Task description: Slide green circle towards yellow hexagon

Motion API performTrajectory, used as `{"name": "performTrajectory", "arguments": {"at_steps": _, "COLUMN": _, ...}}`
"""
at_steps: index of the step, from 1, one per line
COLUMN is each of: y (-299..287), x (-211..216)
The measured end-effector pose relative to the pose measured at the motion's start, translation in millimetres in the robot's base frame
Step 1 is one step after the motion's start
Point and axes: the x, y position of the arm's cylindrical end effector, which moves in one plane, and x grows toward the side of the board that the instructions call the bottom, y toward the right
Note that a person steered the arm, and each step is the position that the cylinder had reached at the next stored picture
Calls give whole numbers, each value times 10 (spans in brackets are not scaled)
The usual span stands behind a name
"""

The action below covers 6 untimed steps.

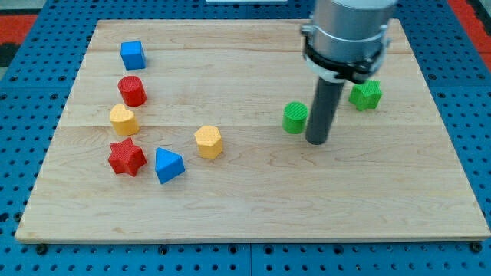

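The green circle [294, 117] is a short green cylinder right of the board's middle. The yellow hexagon [208, 142] lies to its left and slightly lower, well apart from it. My tip [317, 141] is the lower end of the dark rod, just right of the green circle and slightly below it, close beside it or touching. The arm's grey body hangs over the view's top right.
A green star [366, 95] sits right of the rod. On the left stand a blue cube [133, 54], a red cylinder [132, 90], a yellow heart-like block [123, 120], a red star [126, 157] and a blue triangle [169, 165]. The wooden board [245, 215] lies on blue pegboard.
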Motion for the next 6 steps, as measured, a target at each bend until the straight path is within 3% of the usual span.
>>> {"name": "performTrajectory", "arguments": {"at_steps": 1, "y": 82, "x": -71}}
{"name": "performTrajectory", "arguments": {"at_steps": 2, "y": -194, "x": -159}}
{"name": "performTrajectory", "arguments": {"at_steps": 4, "y": 128, "x": -327}}
{"name": "performTrajectory", "arguments": {"at_steps": 6, "y": -18, "x": -563}}
